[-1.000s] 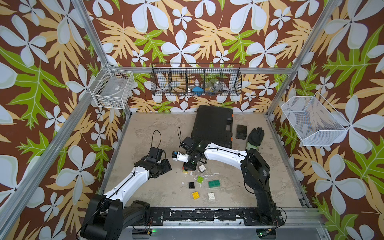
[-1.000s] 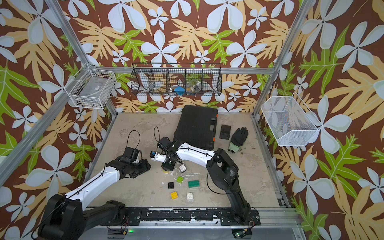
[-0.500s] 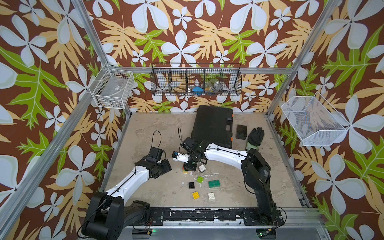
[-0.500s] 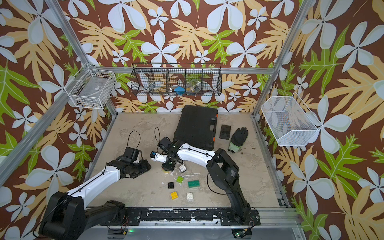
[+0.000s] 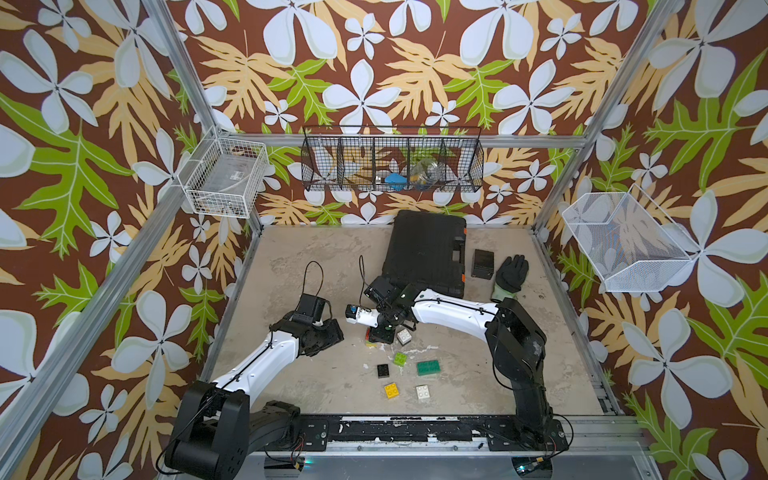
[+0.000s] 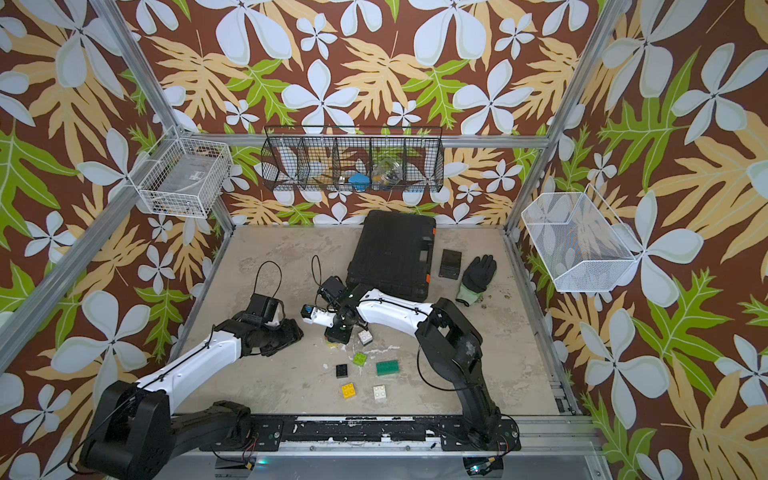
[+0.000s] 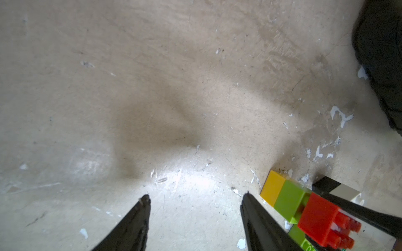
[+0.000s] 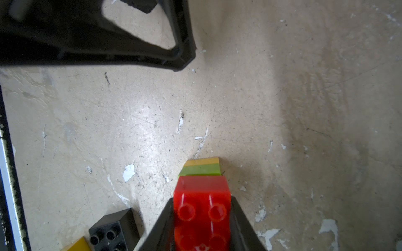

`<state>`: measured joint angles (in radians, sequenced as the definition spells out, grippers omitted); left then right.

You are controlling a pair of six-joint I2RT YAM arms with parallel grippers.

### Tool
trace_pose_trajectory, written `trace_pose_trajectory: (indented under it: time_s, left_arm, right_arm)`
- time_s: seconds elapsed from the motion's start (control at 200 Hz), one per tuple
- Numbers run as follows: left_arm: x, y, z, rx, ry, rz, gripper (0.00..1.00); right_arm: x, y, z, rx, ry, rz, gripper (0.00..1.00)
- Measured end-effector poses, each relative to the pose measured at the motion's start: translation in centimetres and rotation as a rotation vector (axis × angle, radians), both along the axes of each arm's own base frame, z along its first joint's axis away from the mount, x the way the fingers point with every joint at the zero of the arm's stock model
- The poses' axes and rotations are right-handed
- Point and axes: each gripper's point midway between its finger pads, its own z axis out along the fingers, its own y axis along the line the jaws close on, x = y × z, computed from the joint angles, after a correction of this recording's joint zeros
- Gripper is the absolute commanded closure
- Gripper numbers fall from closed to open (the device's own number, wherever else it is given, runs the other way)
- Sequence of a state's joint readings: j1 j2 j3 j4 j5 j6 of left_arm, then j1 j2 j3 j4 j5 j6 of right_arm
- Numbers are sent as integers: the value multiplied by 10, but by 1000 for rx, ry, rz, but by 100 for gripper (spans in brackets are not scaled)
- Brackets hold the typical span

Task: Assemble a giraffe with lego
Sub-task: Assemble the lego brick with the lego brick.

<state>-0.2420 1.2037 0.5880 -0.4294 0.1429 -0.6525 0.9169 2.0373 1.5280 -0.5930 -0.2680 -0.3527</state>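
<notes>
Giraffe [image 7: 315, 213] is only a stub right now: red brick [image 8: 202, 191] on a lime layer [image 7: 290, 201] and a yellow layer [image 7: 273, 191], about mid-table. Right pincer [image 8: 202, 201] is clamped on the red brick. Left pincer [image 7: 195, 196] is spread, nothing in it, just beside the stub. Loose lego lies toward the table's front edge: black brick [image 5: 382, 370], lime brick [image 5: 400, 358], dark green brick [image 5: 428, 367], yellow brick [image 5: 391, 390], white brick [image 5: 422, 392]. A white-and-black pair [image 5: 404, 336] is next to the stub.
</notes>
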Motion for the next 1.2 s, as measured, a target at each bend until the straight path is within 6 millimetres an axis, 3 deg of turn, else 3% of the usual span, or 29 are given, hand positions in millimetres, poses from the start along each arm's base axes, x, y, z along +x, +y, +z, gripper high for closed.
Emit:
trace_pose_trajectory:
  time_s: [0.395, 0.846, 1.201]
  left_arm:
    - [-1, -5, 0, -22, 3, -16, 30]
    - [-8, -39, 6, -188, 18, -169, 30]
    - [-11, -37, 1, -177, 54, -168, 33]
  right_arm:
    - [-2, 1, -1, 0, -32, 21, 74]
    - [-18, -2, 2, -20, 3, 45, 73]
    - [-14, 8, 0, -26, 49, 22, 73]
